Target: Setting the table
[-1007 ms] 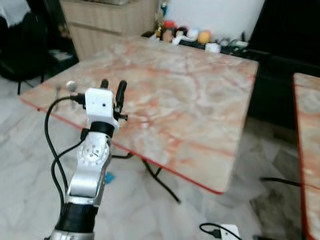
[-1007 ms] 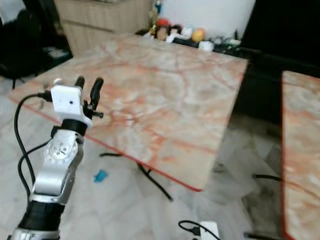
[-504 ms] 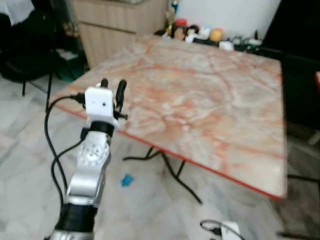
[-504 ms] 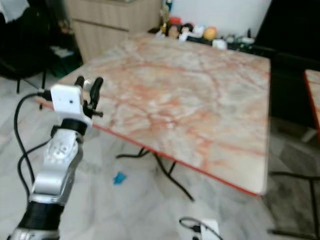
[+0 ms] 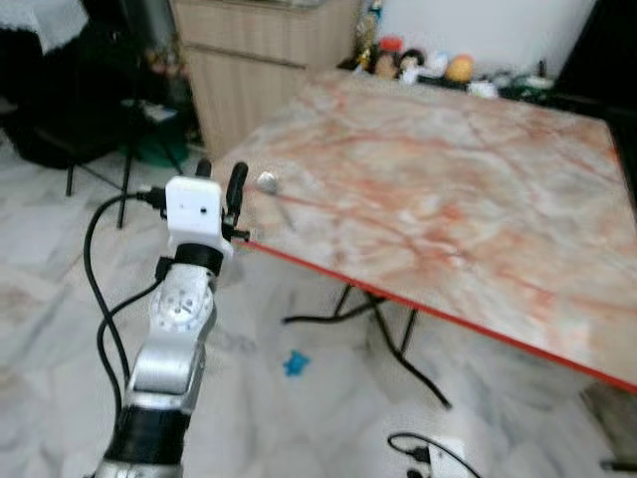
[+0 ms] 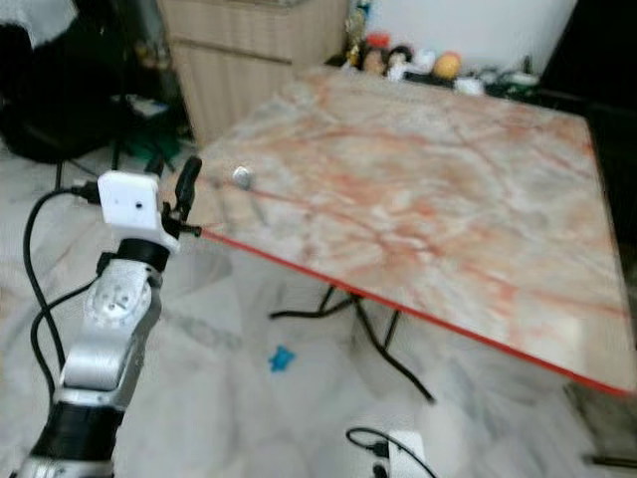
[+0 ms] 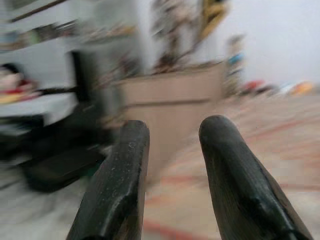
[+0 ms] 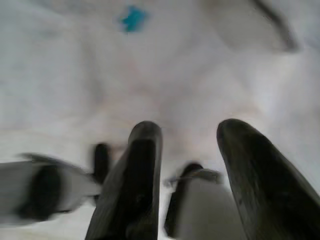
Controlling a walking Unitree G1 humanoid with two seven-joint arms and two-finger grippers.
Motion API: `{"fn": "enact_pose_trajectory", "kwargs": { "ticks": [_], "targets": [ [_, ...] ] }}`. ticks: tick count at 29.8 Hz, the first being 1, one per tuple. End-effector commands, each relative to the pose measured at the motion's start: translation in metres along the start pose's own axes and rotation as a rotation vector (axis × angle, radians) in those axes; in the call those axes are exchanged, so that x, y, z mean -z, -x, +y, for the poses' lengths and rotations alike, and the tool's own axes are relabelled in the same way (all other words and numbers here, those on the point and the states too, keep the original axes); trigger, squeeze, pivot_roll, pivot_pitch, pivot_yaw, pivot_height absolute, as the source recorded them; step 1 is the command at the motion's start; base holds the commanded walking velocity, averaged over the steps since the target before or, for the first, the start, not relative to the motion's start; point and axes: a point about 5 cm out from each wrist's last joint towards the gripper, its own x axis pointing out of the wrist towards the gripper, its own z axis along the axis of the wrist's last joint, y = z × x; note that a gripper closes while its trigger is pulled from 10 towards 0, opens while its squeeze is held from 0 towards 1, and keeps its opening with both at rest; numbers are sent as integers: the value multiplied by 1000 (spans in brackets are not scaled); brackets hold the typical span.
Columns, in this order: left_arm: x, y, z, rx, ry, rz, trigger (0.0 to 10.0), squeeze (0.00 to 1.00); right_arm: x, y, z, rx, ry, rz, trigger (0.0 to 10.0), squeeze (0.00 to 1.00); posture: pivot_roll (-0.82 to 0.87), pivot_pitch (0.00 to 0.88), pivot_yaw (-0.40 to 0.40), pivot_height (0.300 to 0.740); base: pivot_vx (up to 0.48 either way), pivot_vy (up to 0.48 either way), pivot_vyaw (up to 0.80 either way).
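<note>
Floor: pale grey marbled tile floor (image 5: 60, 329).
Scrap: small blue scrap (image 5: 294, 362) lying on the floor beneath the table edge.
Cabinet: light wooden cabinet (image 5: 264, 60), beyond the table's far left corner.
Cable: black cable with white plug block (image 5: 438, 458).

A square worktop (image 5: 468, 189) of pink-veined marble with a red edge carries a silvery spoon and a fork near its left corner.

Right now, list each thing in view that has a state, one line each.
left gripper: raised beside the table's near corner, fingers apart, holding nothing
right gripper: pointing down at the floor, fingers apart, holding nothing
marble table: standing, top mostly bare
silvery spoon and fork: resting on the tabletop near its corner
blue scrap: lying on the floor under the table
</note>
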Motion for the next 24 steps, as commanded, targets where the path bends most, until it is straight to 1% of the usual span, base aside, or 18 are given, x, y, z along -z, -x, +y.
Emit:
{"fn": "enact_pose_trajectory", "kwargs": {
  "ticks": [1, 2, 4, 5, 8, 11, 12, 14, 16, 17, 18, 19, 20, 22, 23, 24],
  "targets": [
    [2, 2, -5, 11, 5, -4, 10000, 0, 6, 2, -12, 34, 1, 18, 10000, 0, 148, 41, -26, 740, 0, 0, 0],
    [11, 4, 1, -11, 5, 27, 10000, 0, 6, 2, -11, 33, 2, 18, 10000, 0, 149, 40, -26, 740, 0, 0, 0],
    [20, 7, 7, -36, 5, 66, 10000, 0, 6, 2, -10, 32, 3, 18, 10000, 0, 150, 42, -26, 740, 0, 0, 0],
    [33, 12, 12, -49, 7, 120, 10000, 0, 6, 2, -9, 31, 4, 20, 10000, 0, 152, 43, -26, 740, 0, 0, 0],
    [53, 22, 19, -50, -9, 198, 10000, 0, 7, 2, -7, 30, 5, 22, 10000, 0, 151, 43, -24, 740, 0, 0, 0],
    [75, 36, 25, -58, -13, 283, 10000, 0, 9, 3, -6, 31, 5, 26, 10000, 0, 154, 41, -23, 740, 0, 0, 0],
    [75, 36, 25, -58, -13, 283, 10000, 0, 9, 3, -6, 31, 5, 26, 10000, 0, 154, 41, -23, 740, 0, 0, 0],
    [93, 47, 25, -46, -20, 360, 10000, 0, 12, 4, -8, 31, 6, 30, 10000, 0, 159, 42, -25, 740, 0, 0, 0],
    [115, 62, 24, -22, -21, 464, 10000, 0, 17, 5, -13, 35, 7, 35, 10000, 0, 157, 40, -24, 740, 0, 0, 0],
    [122, 68, 23, -17, -18, 499, 10000, 0, 18, 6, -16, 38, 6, 36, 10000, 0, 157, 41, -24, 740, 0, 0, 0],
    [134, 78, 22, -4, -13, 556, 10000, 0, 20, 7, -22, 44, 3, 38, 10000, 0, 157, 37, -24, 740, 0, 0, 0],
    [142, 84, 19, 20, 3, 603, 10000, 0, 21, 8, -27, 50, 1, 39, 10000, 0, 157, 39, -22, 740, 0, 0, 0],
    [142, 84, 19, 20, 3, 603, 10000, 0, 21, 8, -27, 50, 1, 39, 10000, 0, 157, 39, -22, 740, 0, 0, 0],
    [151, 93, 15, 45, 20, 658, 10000, 0, 23, 9, -32, 56, -1, 40, 10000, 0, 161, 36, -22, 740, 0, 0, 0],
    [158, 99, 14, 61, 34, 697, 10000, 0, 24, 10, -35, 59, -2, 41, 10000, 0, 159, 37, -22, 740, 0, 0, 0],
    [168, 111, 11, 78, 40, 762, 10000, 0, 25, 11, -38, 63, -5, 43, 10000, 0, 159, 38, -21, 740, 0, 0, 0]
  ]
}}
